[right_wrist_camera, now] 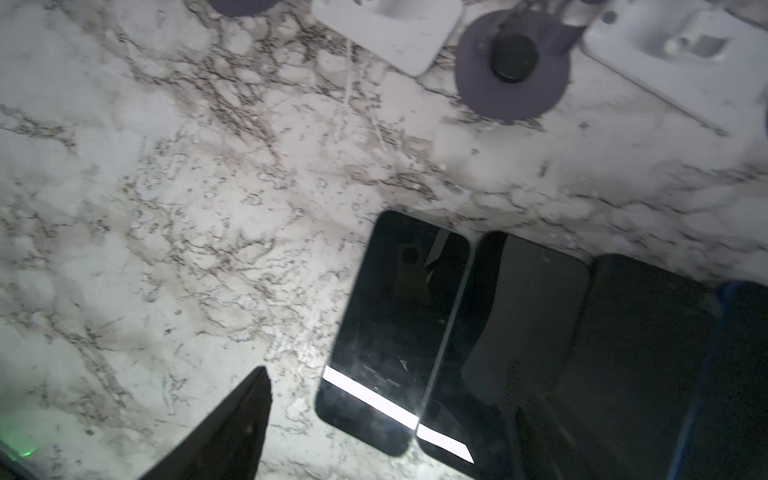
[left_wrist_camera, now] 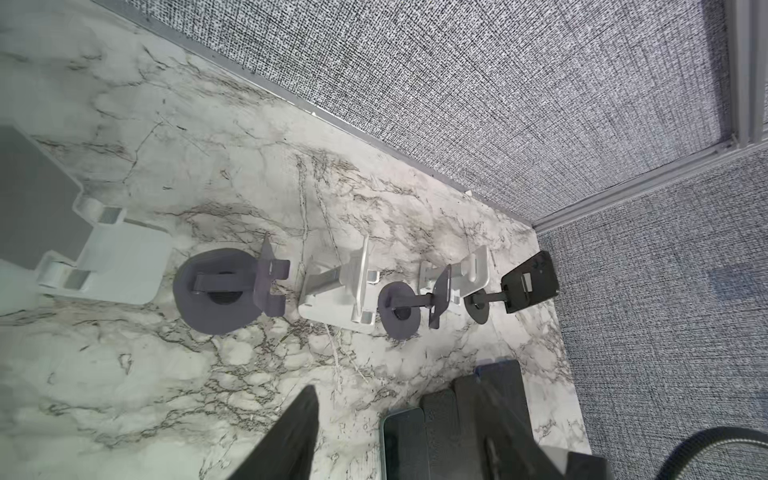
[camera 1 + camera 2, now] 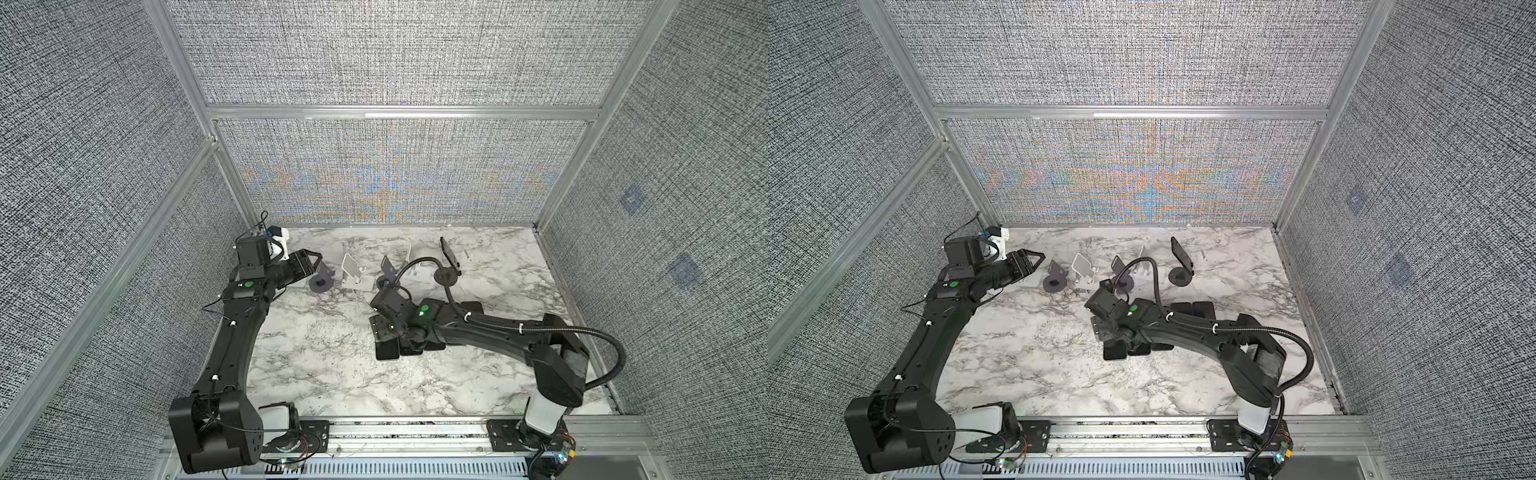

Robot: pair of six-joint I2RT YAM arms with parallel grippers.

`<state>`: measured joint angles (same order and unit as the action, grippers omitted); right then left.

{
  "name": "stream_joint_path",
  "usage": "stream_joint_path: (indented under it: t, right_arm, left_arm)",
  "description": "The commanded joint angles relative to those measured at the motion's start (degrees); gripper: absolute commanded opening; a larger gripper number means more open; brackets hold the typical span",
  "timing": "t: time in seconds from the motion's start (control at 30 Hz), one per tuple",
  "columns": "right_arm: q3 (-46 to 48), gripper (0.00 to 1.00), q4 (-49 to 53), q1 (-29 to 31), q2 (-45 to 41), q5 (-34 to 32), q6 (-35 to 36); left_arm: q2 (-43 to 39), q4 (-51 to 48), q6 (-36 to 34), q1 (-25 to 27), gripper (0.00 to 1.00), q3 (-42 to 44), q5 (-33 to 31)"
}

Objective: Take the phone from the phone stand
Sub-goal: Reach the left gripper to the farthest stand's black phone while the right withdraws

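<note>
Marble-patterned in white and grey, the surface (image 3: 332, 365) is the floor of a booth walled with grey woven fabric (image 3: 395, 62) set in aluminium framing (image 3: 403, 111). In both top views the phone (image 3: 450, 252) (image 3: 1181, 253) leans tilted on the black phone stand (image 3: 445, 276), at the right end of a row near the back wall.

The left wrist view shows that row side-on: the phone (image 2: 530, 282) at the far end and five other stands (image 2: 224, 297) ahead of it, white and dark grey by turns. The top views hide part of this row behind the right arm (image 3: 478, 328) and its cable.

The left arm (image 3: 232, 345) reaches to the row's left end. There the left jaws stand spread and hold nothing, just beside a dark grey stand.

Only the right wrist view shows the right jaws. They are spread above black phones lying flat (image 1: 395, 332) side by side, with one finger (image 1: 232, 424) over bare marble, pinching nothing. In the top views the wrist covers them.
</note>
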<state>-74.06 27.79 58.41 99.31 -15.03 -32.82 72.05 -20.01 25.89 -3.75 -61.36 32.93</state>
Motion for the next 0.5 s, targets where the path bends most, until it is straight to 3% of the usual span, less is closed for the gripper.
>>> stream_joint_path:
  t: [0.0, 0.27, 0.47]
  right_arm:
    - [4.5, 0.87, 1.2, -1.6, -4.4, -2.9, 0.9]
    - [20.0, 0.97, 1.7, -9.1, -20.5, -4.1, -1.5]
    - [29.5, 0.99, 1.2, -15.0, -32.9, -4.0, -0.2]
  left_arm:
    - [0.0, -1.2, -2.7, 1.0, 0.67, -0.9, -2.2]
    - [-1.0, -1.8, -3.7, 11.8, 0.72, -2.5, -14.5]
    - [7.6, -1.0, -3.9, 23.8, 0.88, -9.4, -22.2]
